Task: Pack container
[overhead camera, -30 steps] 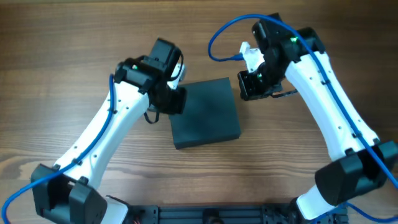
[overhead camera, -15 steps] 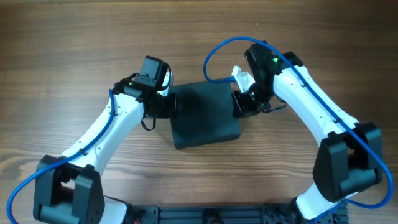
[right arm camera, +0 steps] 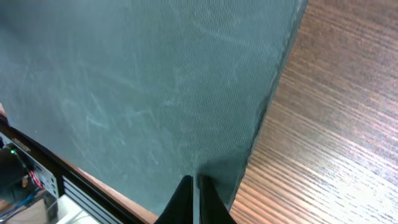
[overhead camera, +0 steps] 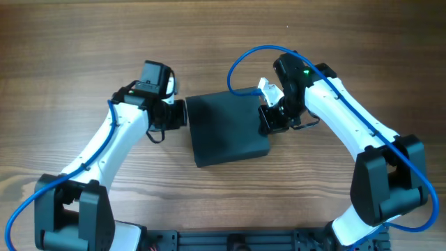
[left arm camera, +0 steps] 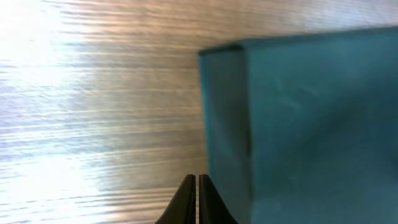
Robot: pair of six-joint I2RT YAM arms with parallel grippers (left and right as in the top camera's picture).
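The container (overhead camera: 227, 127) is a dark teal-black square box with its flat lid down, lying at the table's middle. My left gripper (overhead camera: 182, 113) is shut and empty, just off the box's left side; in the left wrist view its tips (left arm camera: 196, 182) sit on the wood beside the container's corner (left arm camera: 298, 118). My right gripper (overhead camera: 265, 120) is shut and empty at the box's right edge; in the right wrist view its tips (right arm camera: 193, 182) rest over the lid (right arm camera: 149, 87) close to its edge.
Wooden table (overhead camera: 83, 42) all around the box. A blue cable (overhead camera: 240, 52) loops above the right arm. A dark rail (overhead camera: 230, 240) runs along the front edge of the table.
My left arm has drawn back off the box's left edge to the left. My right gripper has come down and in to the box's right edge.
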